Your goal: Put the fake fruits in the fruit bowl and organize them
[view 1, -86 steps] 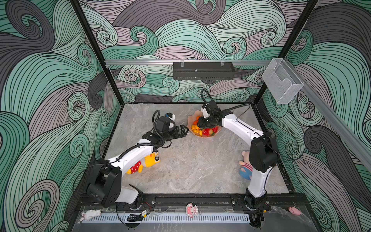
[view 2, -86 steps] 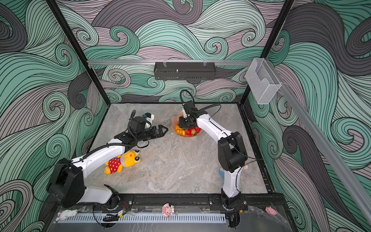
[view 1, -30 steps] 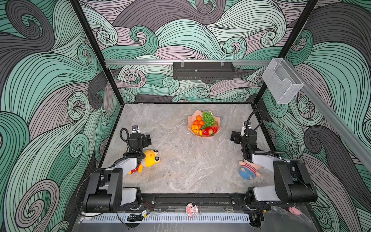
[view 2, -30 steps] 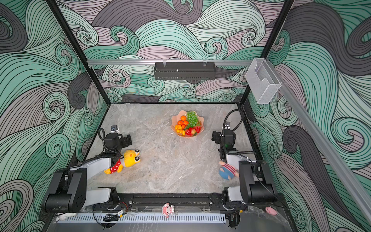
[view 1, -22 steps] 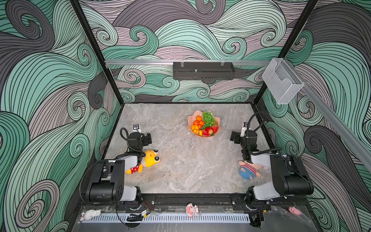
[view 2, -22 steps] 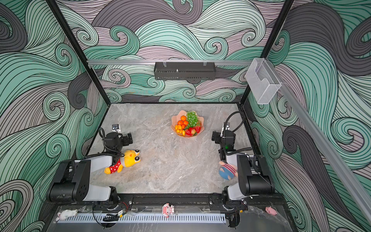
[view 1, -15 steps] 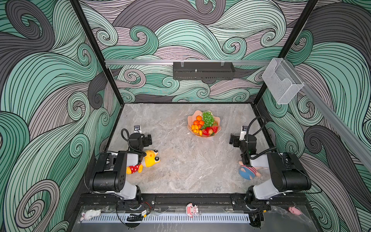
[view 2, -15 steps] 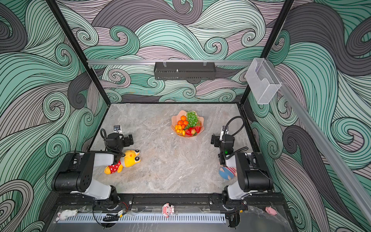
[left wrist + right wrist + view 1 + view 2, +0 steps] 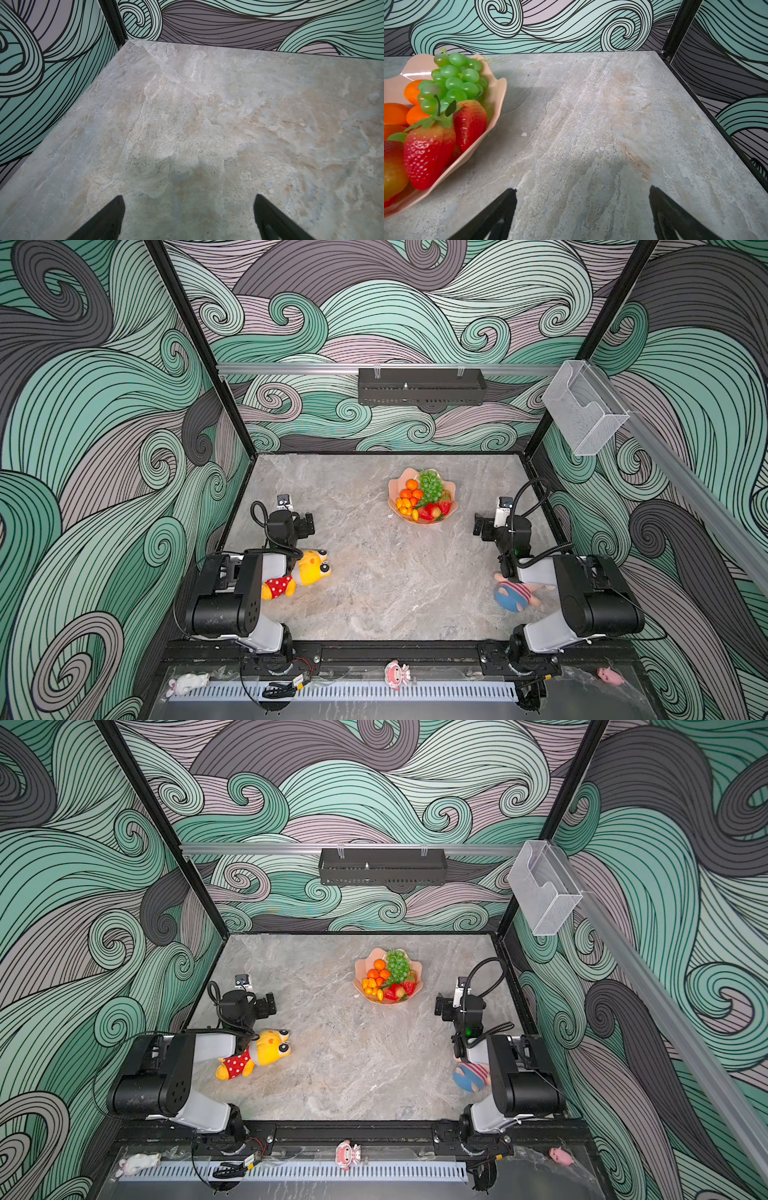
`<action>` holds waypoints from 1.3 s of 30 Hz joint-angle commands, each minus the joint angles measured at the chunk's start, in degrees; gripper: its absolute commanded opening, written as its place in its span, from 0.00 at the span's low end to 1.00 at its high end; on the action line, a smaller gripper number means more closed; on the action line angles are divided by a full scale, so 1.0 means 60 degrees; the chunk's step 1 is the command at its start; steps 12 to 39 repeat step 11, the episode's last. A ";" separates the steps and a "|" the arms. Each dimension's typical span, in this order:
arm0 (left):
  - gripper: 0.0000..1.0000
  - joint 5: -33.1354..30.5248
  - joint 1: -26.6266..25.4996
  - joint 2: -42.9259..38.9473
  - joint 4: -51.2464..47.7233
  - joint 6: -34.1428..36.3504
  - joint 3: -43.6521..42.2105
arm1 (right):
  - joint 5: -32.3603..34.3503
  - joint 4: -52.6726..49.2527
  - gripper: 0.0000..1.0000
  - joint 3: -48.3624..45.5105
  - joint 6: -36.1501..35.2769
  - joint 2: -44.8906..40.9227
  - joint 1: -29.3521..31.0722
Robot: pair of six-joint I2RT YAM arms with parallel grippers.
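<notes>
As both arms have retracted, your left end effector (image 9: 189, 198) and right end effector (image 9: 582, 189) are gaping empty. All fake fruits (image 9: 422, 499) are sitting in the fruit bowl (image 9: 392, 490), suggesting completion.

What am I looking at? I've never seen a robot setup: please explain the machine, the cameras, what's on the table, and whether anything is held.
It is a robot with a left arm and a right arm, each ending in a two-finger gripper. Two pictures look down from overhead; two come from cameras on the wrists. On the table sit a fruit bowl full of fake fruits, a yellow plush toy and a plush doll. The left gripper and right gripper are open, empty.
</notes>
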 commanded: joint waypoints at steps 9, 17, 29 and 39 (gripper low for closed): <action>0.99 -0.0042 0.0073 0.0042 -0.0044 -0.0012 0.0160 | -0.0042 0.0019 0.99 0.0232 -0.0116 0.0068 0.0054; 0.99 -0.0039 0.0069 0.0039 -0.0053 -0.0019 0.0160 | -0.0023 0.0110 0.99 0.0155 -0.0115 -0.0003 0.0054; 0.99 -0.0039 0.0069 0.0039 -0.0053 -0.0019 0.0160 | -0.0023 0.0110 0.99 0.0155 -0.0115 -0.0003 0.0054; 0.99 -0.0039 0.0069 0.0039 -0.0053 -0.0019 0.0160 | -0.0023 0.0110 0.99 0.0155 -0.0115 -0.0003 0.0054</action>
